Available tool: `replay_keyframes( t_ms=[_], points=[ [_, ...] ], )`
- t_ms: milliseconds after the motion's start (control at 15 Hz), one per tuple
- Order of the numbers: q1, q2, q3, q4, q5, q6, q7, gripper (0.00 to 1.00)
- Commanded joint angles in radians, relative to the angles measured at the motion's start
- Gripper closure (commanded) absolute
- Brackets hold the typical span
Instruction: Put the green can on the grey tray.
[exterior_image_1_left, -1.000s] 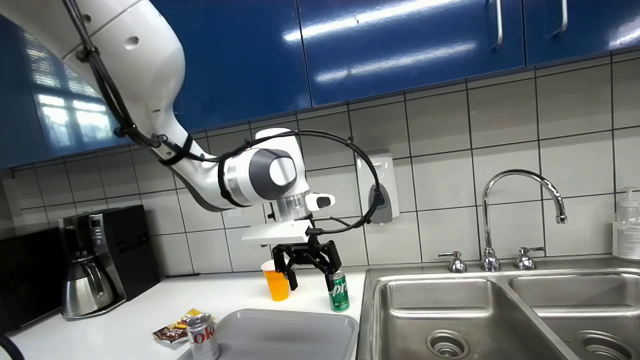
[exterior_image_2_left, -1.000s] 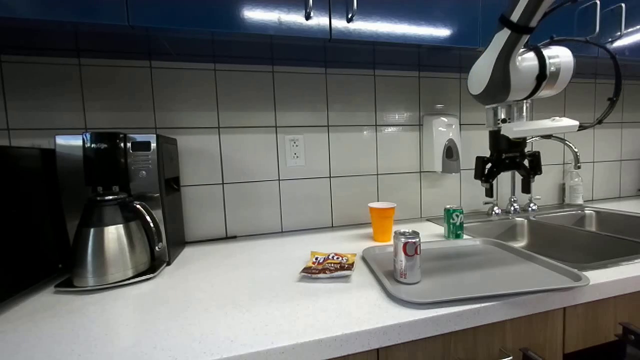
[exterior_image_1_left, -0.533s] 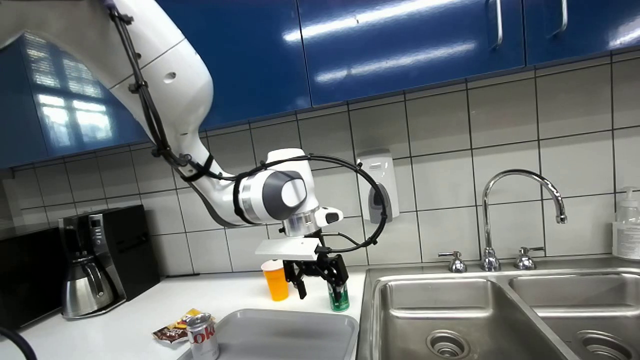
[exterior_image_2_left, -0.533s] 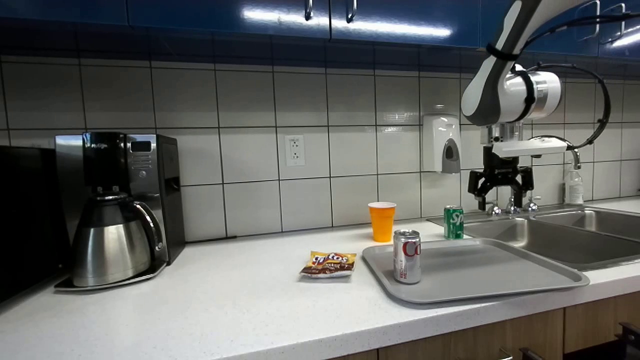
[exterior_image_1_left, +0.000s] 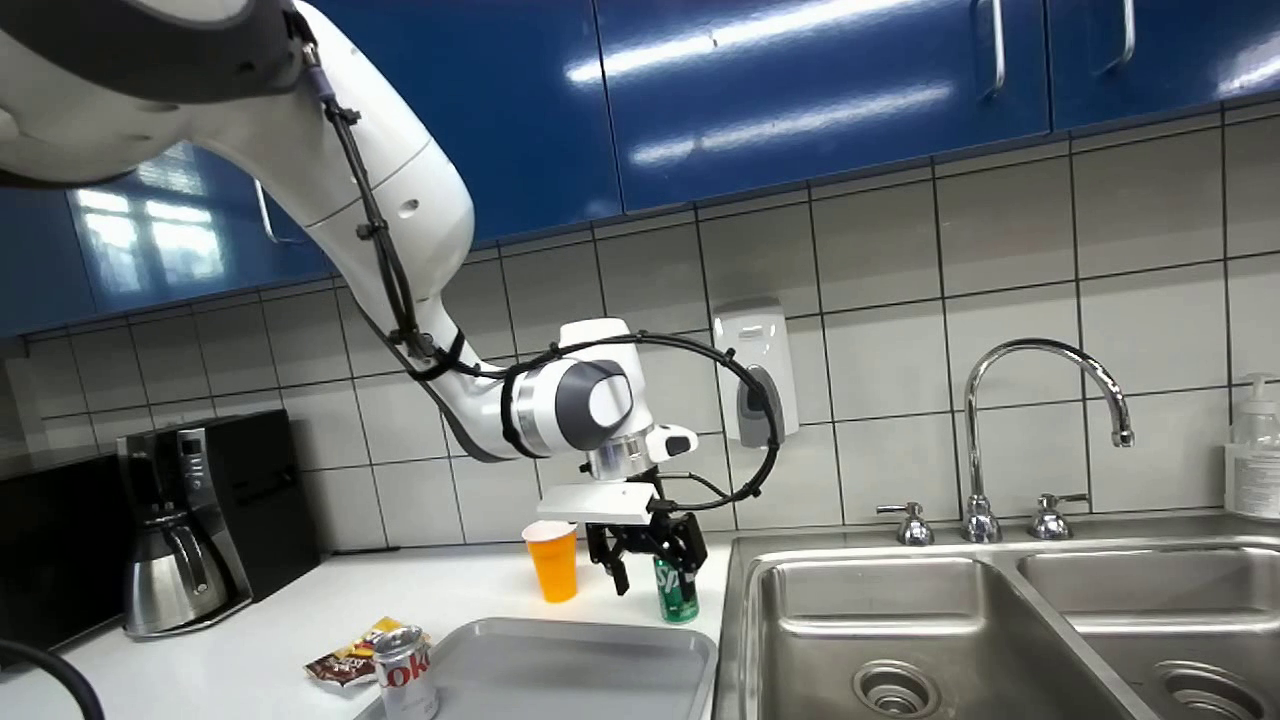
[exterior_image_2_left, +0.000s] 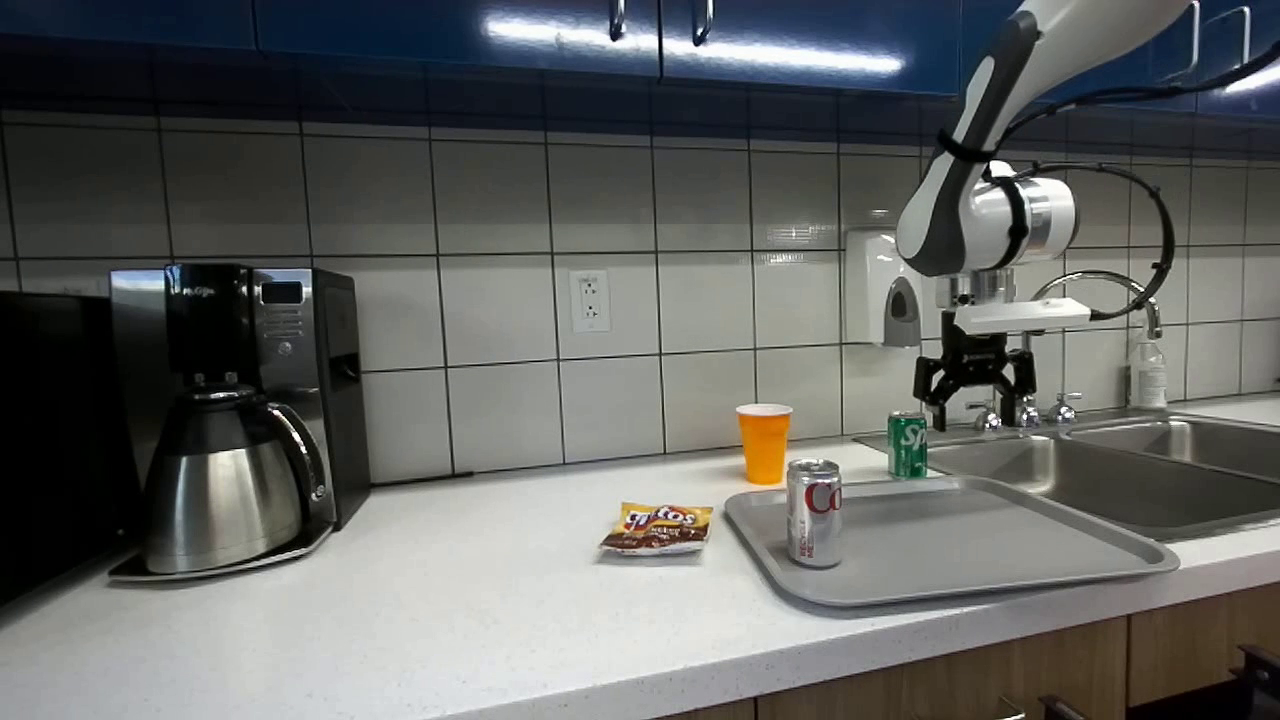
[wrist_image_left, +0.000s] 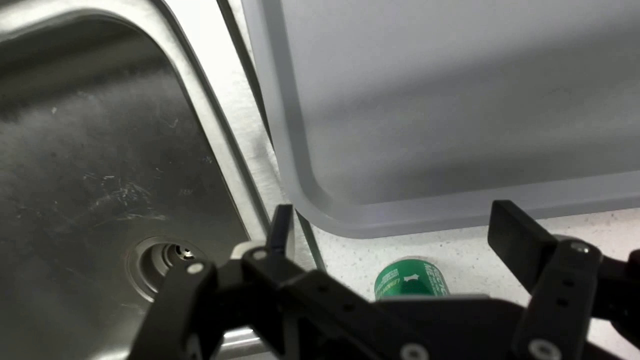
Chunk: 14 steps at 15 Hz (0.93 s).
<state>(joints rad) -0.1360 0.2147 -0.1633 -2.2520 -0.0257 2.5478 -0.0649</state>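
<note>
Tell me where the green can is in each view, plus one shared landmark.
In an exterior view: the green can stands low, just right of centre, partly behind the gripper.
In an exterior view: the green can stands right of centre, to the right of the orange cup.
Wrist view: the green can shows low, right of centre, partly hidden by the gripper.
Shared landmark: grey tray, with the green can just outside its rim.

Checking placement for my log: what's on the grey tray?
A silver can with red lettering stands on the grey tray; the green can doesn't. In an exterior view the silver can hides part of the tray behind it.
</note>
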Motion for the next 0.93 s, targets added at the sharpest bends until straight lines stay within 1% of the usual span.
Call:
replay_keyframes(
  t_ms=[0, 867],
  points=[
    [0.005, 0.082, 0.015, 0.096, 0.006, -0.010, 0.041, 0.00],
    [0.022, 0.286, 0.018, 0.351, 0.012, -0.055, 0.163, 0.00]
  ],
)
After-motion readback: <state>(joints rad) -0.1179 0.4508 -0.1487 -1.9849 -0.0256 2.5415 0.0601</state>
